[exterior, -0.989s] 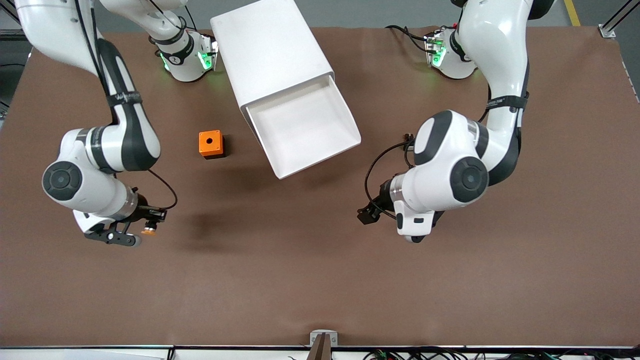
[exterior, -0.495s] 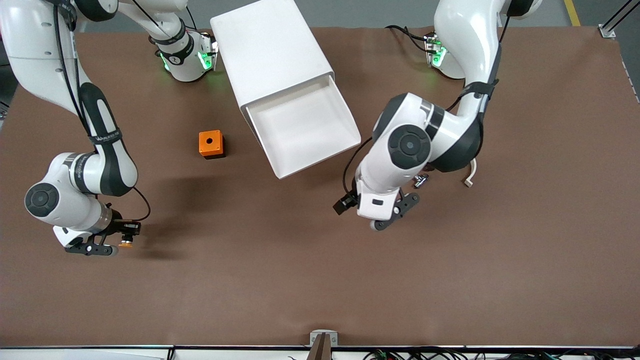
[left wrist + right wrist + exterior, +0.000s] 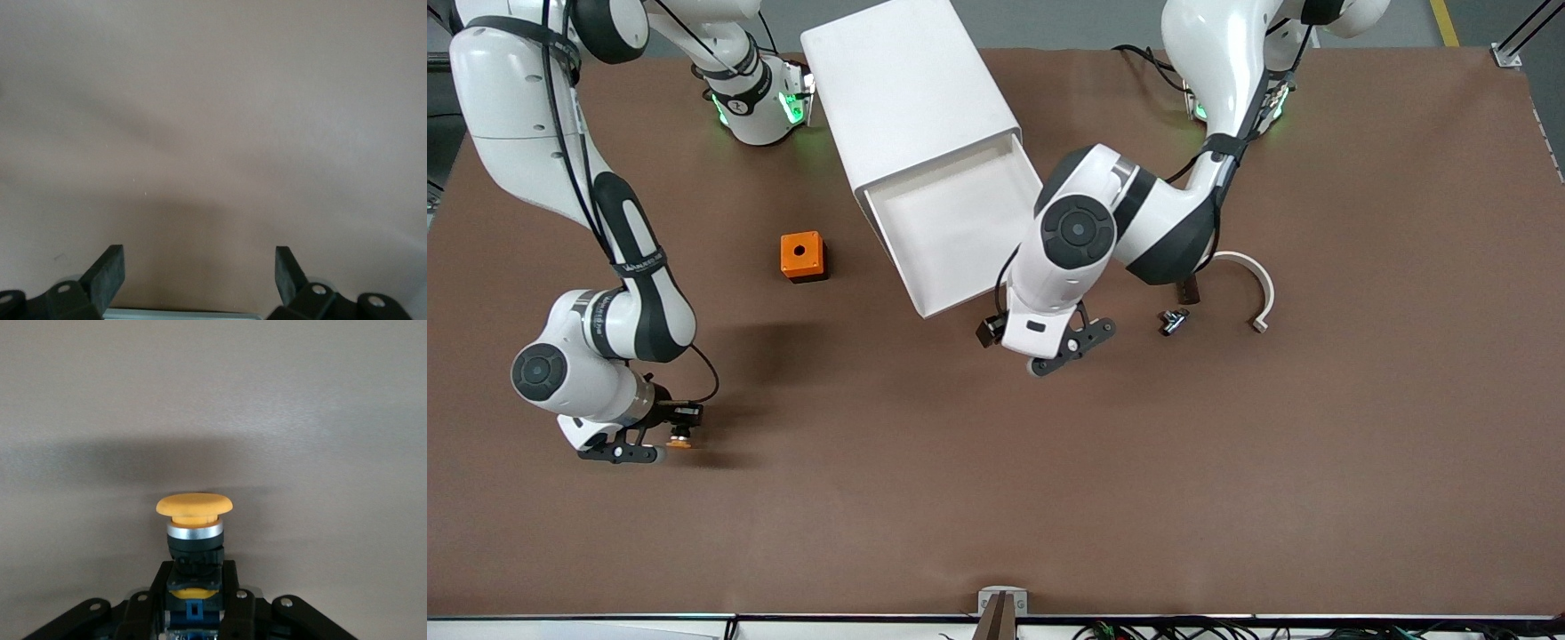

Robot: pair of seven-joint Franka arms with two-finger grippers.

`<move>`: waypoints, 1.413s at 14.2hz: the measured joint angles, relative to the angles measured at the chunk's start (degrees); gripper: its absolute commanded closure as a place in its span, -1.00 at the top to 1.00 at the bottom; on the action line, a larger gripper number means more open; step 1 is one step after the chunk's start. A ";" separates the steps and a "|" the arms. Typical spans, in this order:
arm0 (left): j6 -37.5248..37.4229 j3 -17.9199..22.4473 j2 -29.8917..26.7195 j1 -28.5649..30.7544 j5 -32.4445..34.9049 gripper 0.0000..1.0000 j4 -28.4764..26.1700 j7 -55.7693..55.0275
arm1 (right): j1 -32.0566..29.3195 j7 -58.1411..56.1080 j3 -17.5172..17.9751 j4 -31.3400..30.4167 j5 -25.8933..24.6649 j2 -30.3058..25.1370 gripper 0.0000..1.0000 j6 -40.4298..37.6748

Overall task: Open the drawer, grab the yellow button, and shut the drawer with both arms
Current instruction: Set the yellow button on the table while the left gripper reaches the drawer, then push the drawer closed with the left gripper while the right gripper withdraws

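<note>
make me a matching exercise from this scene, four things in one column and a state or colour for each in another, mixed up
Things:
1. left gripper
2. right gripper
3. drawer
4. cube

States or colours:
a. orange, with a black hole on top
b. pulled out of the white cabinet, nothing visible inside
c. shut on the button
d. open, holding nothing, over the brown table

Pairs: 1-d, 2-c, 3-b, 4-a
</note>
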 measured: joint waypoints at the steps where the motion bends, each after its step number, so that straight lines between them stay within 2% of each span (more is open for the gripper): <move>1: 0.00 -0.01 0.13 -0.95 0.00 0.98 -0.03 0.00 | 0.15 0.15 0.01 0.15 0.06 0.30 0.49 0.00; 2: 0.00 -0.02 0.25 -1.90 0.00 0.98 -0.07 0.00 | 0.17 0.25 0.00 0.20 0.12 0.48 0.99 0.00; 7: 0.03 0.01 0.38 -6.13 0.15 0.98 -0.45 -0.87 | 0.26 0.28 0.01 1.39 0.16 0.45 1.00 -1.22; 10: 0.03 0.01 0.49 -7.28 0.15 0.98 -0.78 -1.48 | 0.74 0.28 0.05 3.85 0.16 -1.90 1.00 -9.51; 15: -0.01 -0.67 1.03 -7.49 0.15 0.98 -1.15 -2.64 | 2.03 0.28 0.11 6.19 0.16 -14.15 1.00 -28.82; 20: -1.74 -4.66 1.03 -7.98 0.15 0.98 -1.15 -6.52 | 1.98 0.28 -0.11 6.13 0.15 -25.36 1.00 -40.35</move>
